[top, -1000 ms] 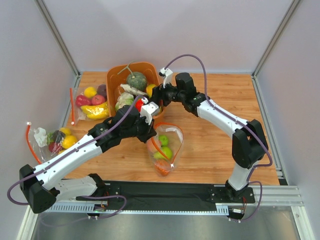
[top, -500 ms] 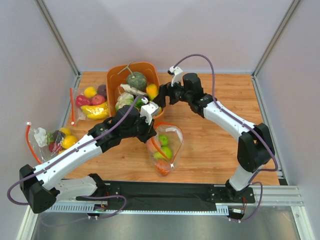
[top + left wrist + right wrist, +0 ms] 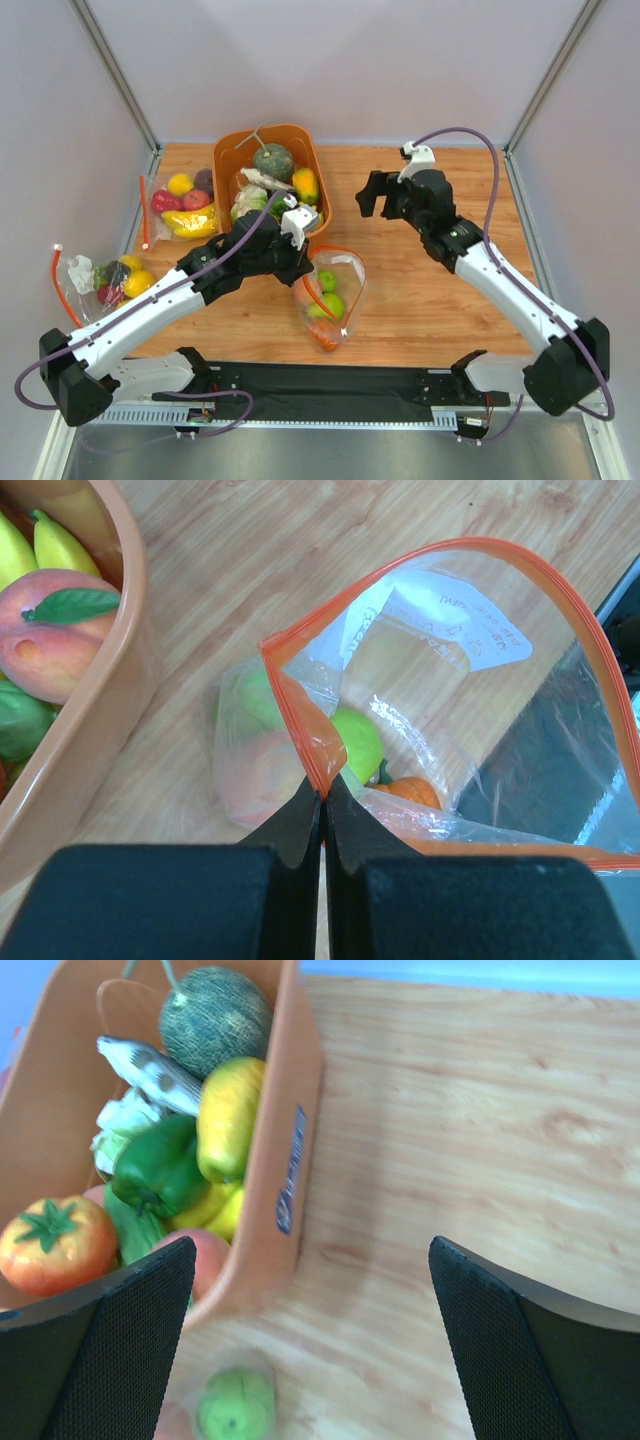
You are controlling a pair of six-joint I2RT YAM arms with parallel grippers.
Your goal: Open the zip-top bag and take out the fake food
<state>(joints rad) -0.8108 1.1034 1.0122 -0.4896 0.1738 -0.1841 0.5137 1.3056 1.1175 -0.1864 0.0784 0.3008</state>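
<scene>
The zip-top bag (image 3: 335, 290) lies on the table in front of the orange bin, its red-orange zip strip (image 3: 560, 590) spread open and its white label (image 3: 450, 620) facing up. Inside it are a green apple (image 3: 355, 742), an orange fruit (image 3: 410, 790) and a peach-red one (image 3: 262, 775). My left gripper (image 3: 303, 268) is shut on the near corner of the zip strip, as the left wrist view shows (image 3: 322, 785). My right gripper (image 3: 375, 195) is open and empty, hovering right of the bin; its wrist view (image 3: 315, 1345) shows a green apple (image 3: 235, 1410) below.
The orange bin (image 3: 225, 165) at the back holds a grey-green melon (image 3: 272, 160), a corn cob, a green pepper, a tomato and yellow fruit. Two other filled bags (image 3: 185, 205) (image 3: 110, 280) lie on the left. The table's metal rail (image 3: 340, 385) runs along the near edge.
My right arm has swung right, away from the bin and the bag, with its jaws open. My left gripper has kept its hold on the bag's zip strip.
</scene>
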